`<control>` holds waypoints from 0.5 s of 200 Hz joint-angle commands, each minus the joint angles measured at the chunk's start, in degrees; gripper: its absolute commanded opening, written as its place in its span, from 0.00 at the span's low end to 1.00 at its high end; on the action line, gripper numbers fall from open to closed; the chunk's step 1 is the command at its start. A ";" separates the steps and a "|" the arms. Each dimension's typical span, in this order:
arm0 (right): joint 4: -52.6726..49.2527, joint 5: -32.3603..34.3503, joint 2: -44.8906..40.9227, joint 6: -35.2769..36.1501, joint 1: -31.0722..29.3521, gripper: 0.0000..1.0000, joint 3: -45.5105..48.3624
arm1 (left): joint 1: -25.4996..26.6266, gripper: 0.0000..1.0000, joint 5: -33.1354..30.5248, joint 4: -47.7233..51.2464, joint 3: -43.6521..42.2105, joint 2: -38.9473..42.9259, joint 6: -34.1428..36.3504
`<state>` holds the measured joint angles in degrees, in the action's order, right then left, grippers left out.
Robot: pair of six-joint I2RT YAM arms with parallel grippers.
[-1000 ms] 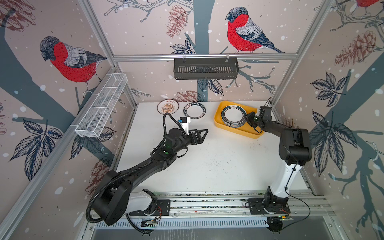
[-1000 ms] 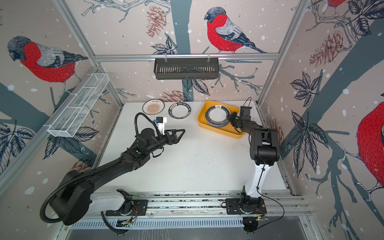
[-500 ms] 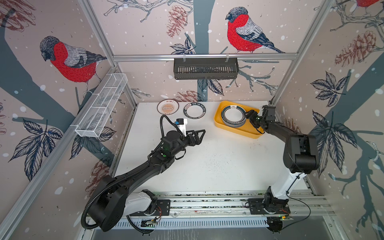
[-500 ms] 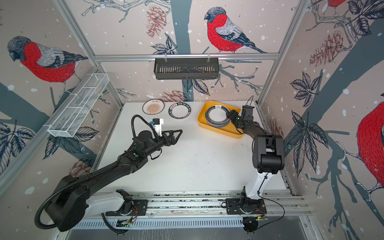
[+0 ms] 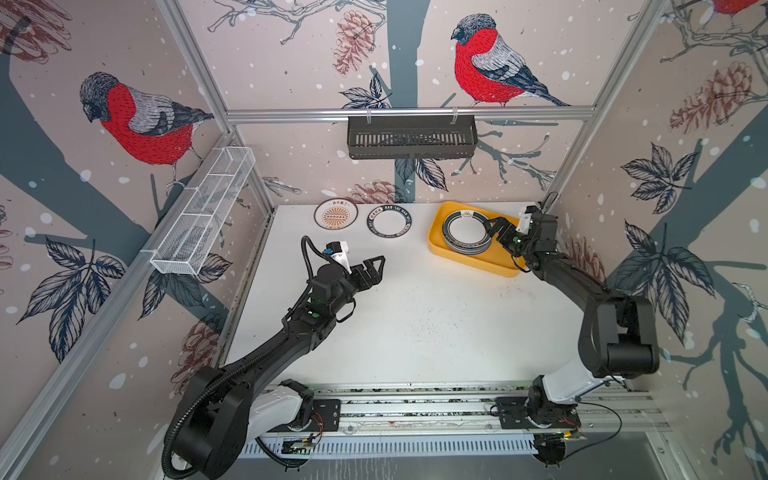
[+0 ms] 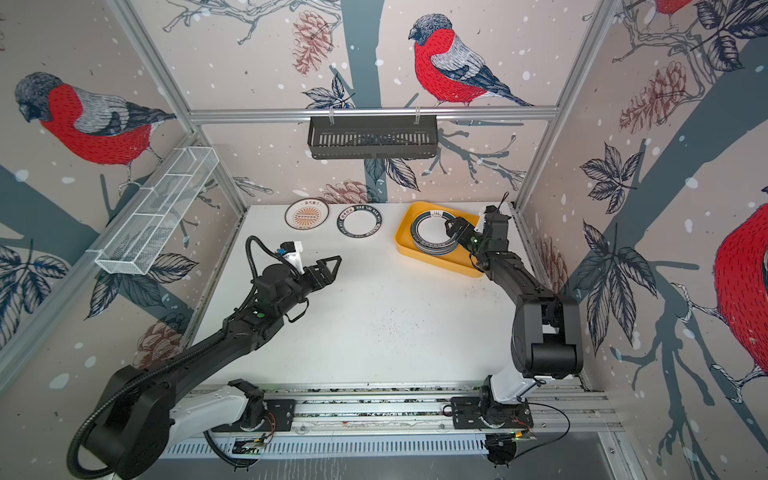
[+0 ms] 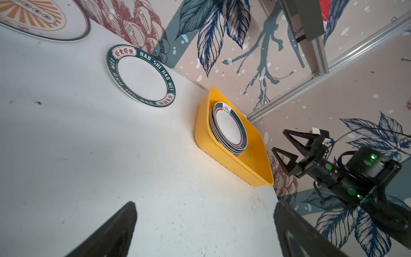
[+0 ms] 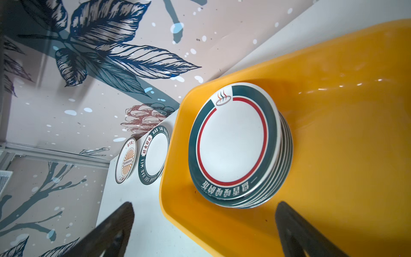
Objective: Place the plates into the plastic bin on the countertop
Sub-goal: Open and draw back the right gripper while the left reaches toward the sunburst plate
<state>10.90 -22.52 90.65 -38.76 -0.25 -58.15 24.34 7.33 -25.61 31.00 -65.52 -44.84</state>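
White wire mesh rack [image 5: 203, 212] is hanging on the wall at the far left. My left gripper [image 5: 374, 270] is hovering above the countertop [image 5: 415, 324] with its fingers spread wide, holding nothing. Beyond it, by the back wall, two plates are lying flat on the countertop just beside each other. They are the sunburst plate [image 5: 336, 213] and, to its right, the lettered plate [image 5: 390, 222] with a dark rim. Next, the yellow bin [image 5: 473, 261] is sitting at the back right of the countertop, near the lettered plate but apart from it. A stack of plates [image 5: 465, 230] is resting inside the end nearer that plate, the top one ringed in dark green and red. My right gripper [image 5: 496, 232] is hovering over the bin just beside the stack's right edge, fingers standing wide apart, gripping nothing.
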 commanded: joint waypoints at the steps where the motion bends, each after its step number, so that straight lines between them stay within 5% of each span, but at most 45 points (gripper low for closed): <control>1: 3.16 -0.36 -1.82 3.31 -0.60 1.00 0.31 | -2.33 0.96 -0.54 2.15 1.12 -0.63 -0.78; 59: 6.92 -0.78 -5.61 8.49 -5.62 1.00 1.70 | -13.48 0.96 8.73 1.04 3.93 -8.56 -1.03; 100: 8.74 0.05 -7.50 12.13 -10.29 1.00 3.20 | -20.16 0.96 9.69 4.04 7.37 -14.49 -1.06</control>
<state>16.29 -22.68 84.16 -29.98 -8.88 -55.64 6.79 14.92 -22.83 36.64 -77.65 -45.47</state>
